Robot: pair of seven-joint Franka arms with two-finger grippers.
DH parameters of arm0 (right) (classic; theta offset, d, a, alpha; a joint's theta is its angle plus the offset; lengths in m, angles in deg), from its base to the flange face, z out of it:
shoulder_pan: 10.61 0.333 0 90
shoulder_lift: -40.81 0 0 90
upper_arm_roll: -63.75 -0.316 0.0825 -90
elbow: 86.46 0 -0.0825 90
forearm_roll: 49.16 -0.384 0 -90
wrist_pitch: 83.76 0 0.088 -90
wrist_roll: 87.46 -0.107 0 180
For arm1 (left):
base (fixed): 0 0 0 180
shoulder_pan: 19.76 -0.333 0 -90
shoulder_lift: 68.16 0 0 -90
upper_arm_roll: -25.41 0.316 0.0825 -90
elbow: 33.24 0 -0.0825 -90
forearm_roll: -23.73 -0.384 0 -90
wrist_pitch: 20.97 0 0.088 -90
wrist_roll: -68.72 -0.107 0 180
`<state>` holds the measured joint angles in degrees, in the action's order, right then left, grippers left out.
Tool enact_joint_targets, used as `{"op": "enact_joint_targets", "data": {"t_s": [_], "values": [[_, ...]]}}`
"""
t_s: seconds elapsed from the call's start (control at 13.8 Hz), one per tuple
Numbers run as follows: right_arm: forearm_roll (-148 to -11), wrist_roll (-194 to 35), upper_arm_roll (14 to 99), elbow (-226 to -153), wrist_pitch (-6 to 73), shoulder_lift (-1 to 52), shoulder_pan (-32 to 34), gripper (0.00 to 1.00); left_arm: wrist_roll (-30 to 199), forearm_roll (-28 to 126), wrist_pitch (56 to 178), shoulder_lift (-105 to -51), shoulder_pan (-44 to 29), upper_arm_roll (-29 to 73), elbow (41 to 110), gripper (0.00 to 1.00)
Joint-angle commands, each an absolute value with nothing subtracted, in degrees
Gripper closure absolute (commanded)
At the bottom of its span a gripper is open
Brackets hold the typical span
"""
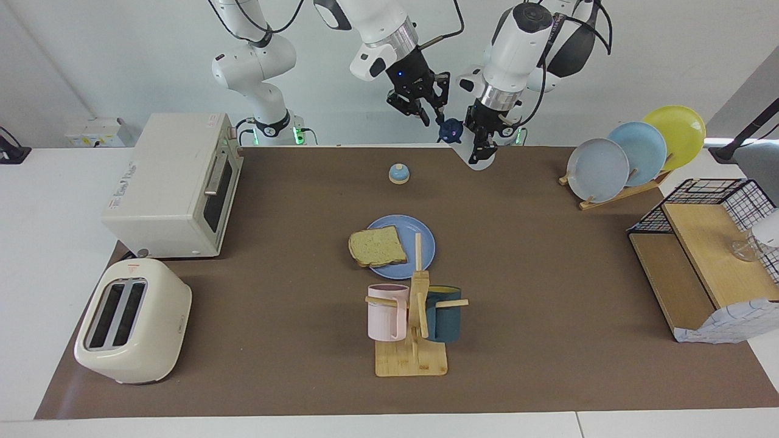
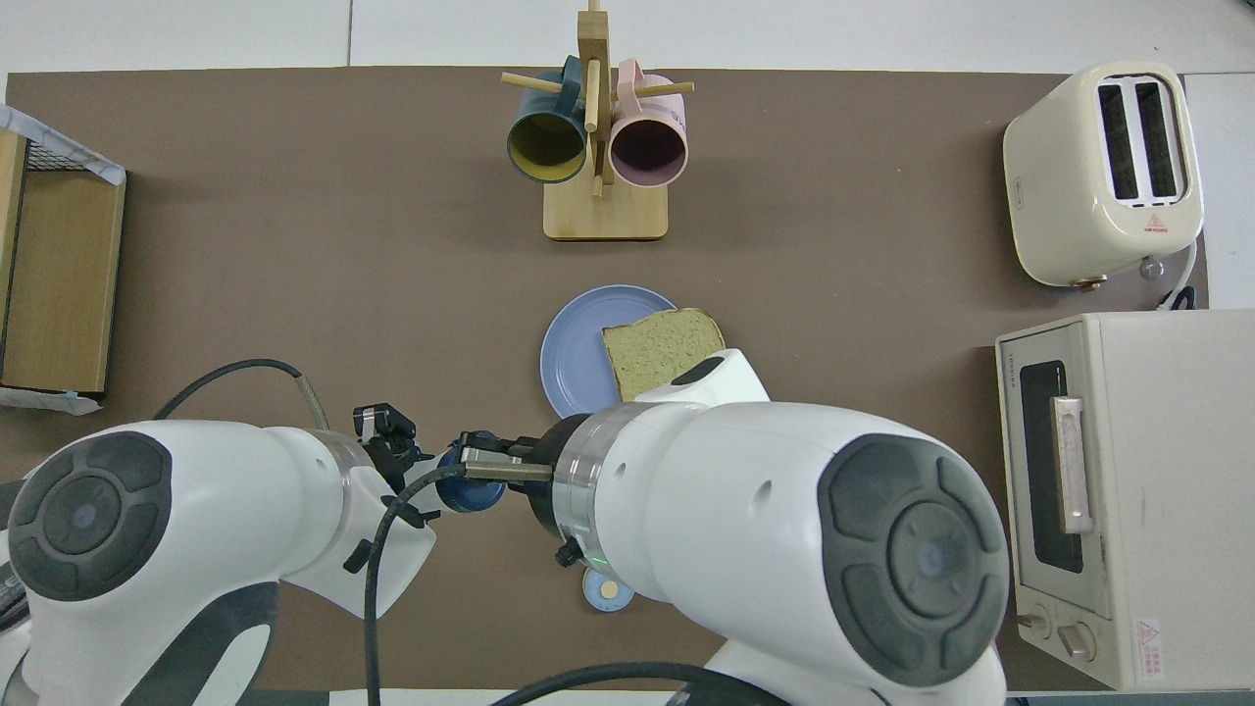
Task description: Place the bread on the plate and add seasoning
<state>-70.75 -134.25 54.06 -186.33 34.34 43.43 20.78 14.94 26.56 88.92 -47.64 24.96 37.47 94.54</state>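
Top centre of the facing view: left gripper point(image 1: 481, 146) clamps the tilted bottle point(image 1: 451, 129), right gripper point(image 1: 429, 114), fingers apart, at its cap; bread point(image 1: 377, 246) lies on the plate point(image 1: 423, 237) mid-frame.

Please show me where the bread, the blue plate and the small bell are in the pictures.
bread point(image 1: 377, 246): facing view, on the middle of the crumb.
blue plate point(image 1: 420, 234): facing view, on its bare part beside the bread.
bell point(image 1: 398, 173): facing view, on its blue dome.

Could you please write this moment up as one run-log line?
bread: on plate | seasoning: aloft, in left claw | right claw: at its cap | bell: untouched
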Motion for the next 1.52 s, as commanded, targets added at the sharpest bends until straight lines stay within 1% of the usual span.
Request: {"op": "enact_joint_targets", "data": {"t_s": [0.0,0.43,0.65,0.94,1.23,1.45], "values": [[-71.75,-134.57,53.91,-188.06,34.97,44.94,20.5,0.66,15.02,25.58,90.39,-45.83,25.06,37.63,96.31,1.0],[-71.75,-134.92,53.82,-188.24,35.68,44.94,20.59,0.67,15.02,25.58,90.48,-45.83,24.88,37.63,96.31,1.0],[-71.75,-135.01,53.91,-188.32,35.77,44.85,21.82,0.67,15.19,25.58,90.92,-45.83,24.88,37.63,96.31,1.0],[-71.75,-135.01,53.91,-188.5,35.85,44.85,21.82,0.71,15.19,25.67,91.09,-45.83,24.88,37.63,96.31,1.0],[-71.84,-134.92,53.91,-188.15,35.94,44.59,21.65,0.72,15.28,25.67,91.18,-45.83,24.88,37.54,96.31,1.0],[-71.84,-135.01,53.91,-188.15,37.44,44.59,21.73,0.72,15.28,25.76,91.27,-45.83,24.88,37.54,96.31,1.0]]}}
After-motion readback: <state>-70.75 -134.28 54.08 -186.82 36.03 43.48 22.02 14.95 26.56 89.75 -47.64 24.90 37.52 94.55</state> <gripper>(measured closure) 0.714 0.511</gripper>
